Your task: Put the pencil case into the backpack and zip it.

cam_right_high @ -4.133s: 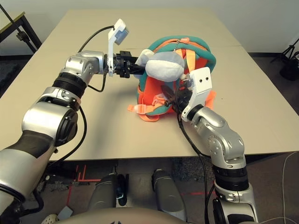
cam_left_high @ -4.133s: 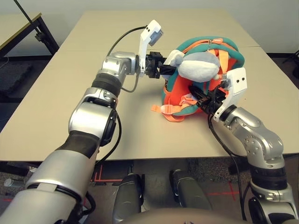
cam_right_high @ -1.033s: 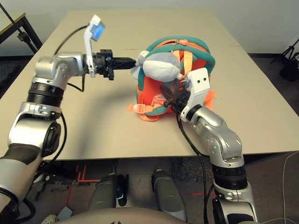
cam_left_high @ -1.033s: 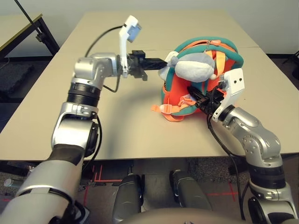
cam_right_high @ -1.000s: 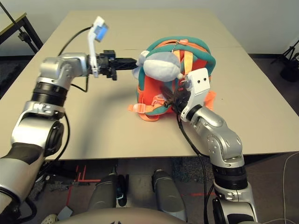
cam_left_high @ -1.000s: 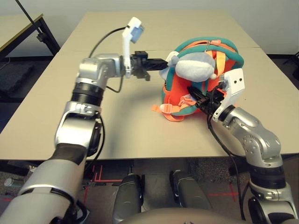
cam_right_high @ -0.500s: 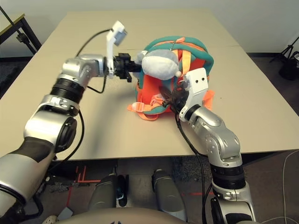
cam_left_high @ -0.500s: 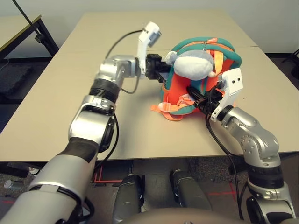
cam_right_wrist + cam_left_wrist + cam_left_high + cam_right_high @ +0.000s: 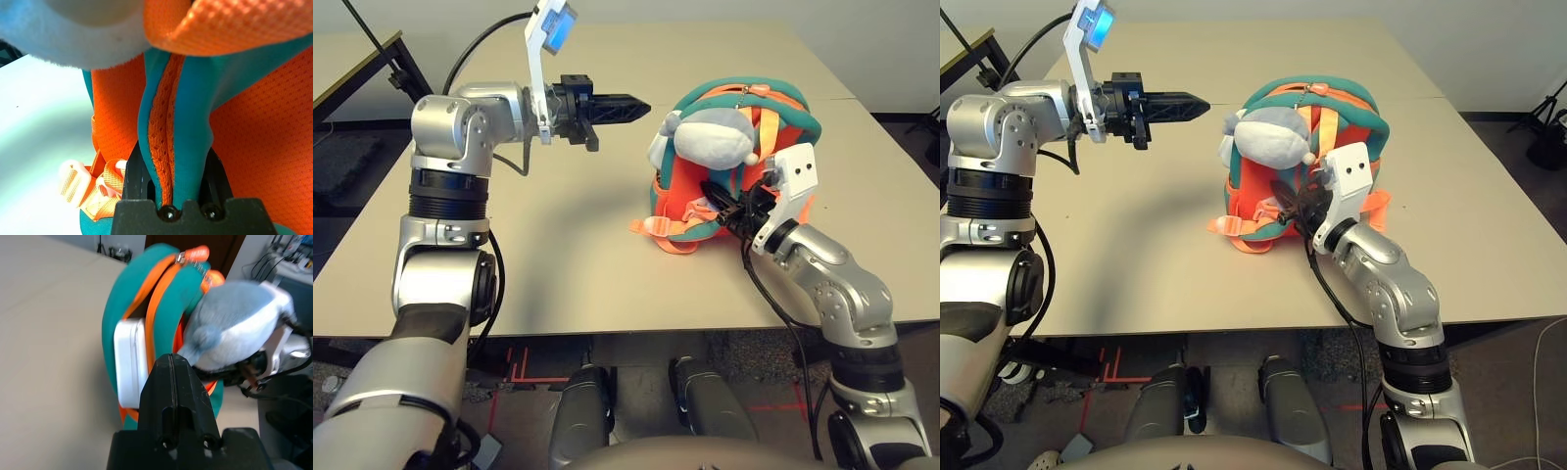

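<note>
The backpack [image 9: 734,176] stands upright on the beige counter [image 9: 558,235], on the robot's right half. Its body is orange mesh fabric with thick padded teal trim arching over the top, and flat woven orange straps run down its face. A metal zipper pull with an orange tab [image 9: 193,255] sits at the top of the arch. A soft, rounded grey-white plush toy [image 9: 710,137] hangs on the front, and pale orange strap ends with plastic buckles [image 9: 651,228] lie on the counter at its base.

The case [image 9: 129,357] is a smooth, hard-looking white slab with rounded corners. It stands on edge inside the backpack's side opening, between the teal trim and an orange band, with one long edge showing in the gap. The opening is not zipped.

The left gripper [image 9: 631,102] hangs in the air left of the backpack, well apart from it, its two black fingers pressed together and holding nothing.

The right gripper [image 9: 171,196] is low at the backpack's front, clenched on a fold of the teal trim [image 9: 188,137] with orange mesh lining.
</note>
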`<action>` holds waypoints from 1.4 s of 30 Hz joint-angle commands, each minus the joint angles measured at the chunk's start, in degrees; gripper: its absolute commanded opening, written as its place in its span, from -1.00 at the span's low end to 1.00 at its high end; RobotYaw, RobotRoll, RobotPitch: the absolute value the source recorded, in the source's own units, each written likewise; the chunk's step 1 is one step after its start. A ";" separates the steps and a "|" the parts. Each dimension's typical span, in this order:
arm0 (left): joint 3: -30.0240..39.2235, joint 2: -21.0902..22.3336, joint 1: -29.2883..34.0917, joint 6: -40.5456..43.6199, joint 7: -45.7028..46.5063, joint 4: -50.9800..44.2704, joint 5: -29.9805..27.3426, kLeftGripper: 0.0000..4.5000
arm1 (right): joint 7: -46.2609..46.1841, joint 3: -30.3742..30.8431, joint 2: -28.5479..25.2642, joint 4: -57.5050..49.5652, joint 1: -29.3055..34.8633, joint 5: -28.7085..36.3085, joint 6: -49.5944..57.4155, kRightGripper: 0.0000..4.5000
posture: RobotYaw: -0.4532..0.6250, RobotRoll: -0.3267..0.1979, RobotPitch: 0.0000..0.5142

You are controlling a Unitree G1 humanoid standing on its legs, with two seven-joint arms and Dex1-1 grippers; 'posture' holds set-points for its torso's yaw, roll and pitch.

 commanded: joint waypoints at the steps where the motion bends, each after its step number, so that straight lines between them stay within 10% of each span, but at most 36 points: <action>1: -1.67 -0.90 0.69 -2.81 1.20 3.09 1.67 -1.00 | 1.01 1.83 0.21 1.10 0.57 0.08 1.39 -0.85 | -0.59 0.25 -0.63; 30: -5.57 -15.78 -7.78 -23.10 1.28 33.43 11.66 -1.00 | -0.04 1.04 -0.13 -1.53 2.44 0.09 2.41 -0.85 | -0.68 0.25 -0.64; 39: -2.24 -7.09 -6.64 -21.09 -3.06 23.70 10.21 -1.00 | -0.23 1.14 0.11 -1.74 2.81 0.08 2.36 -0.85 | -0.67 0.25 -0.64; 42: -2.55 -2.79 -5.72 -19.04 -5.79 18.79 9.87 -0.72 | -0.10 1.18 0.08 -1.34 2.52 0.09 2.24 -0.85 | -0.66 0.25 -0.65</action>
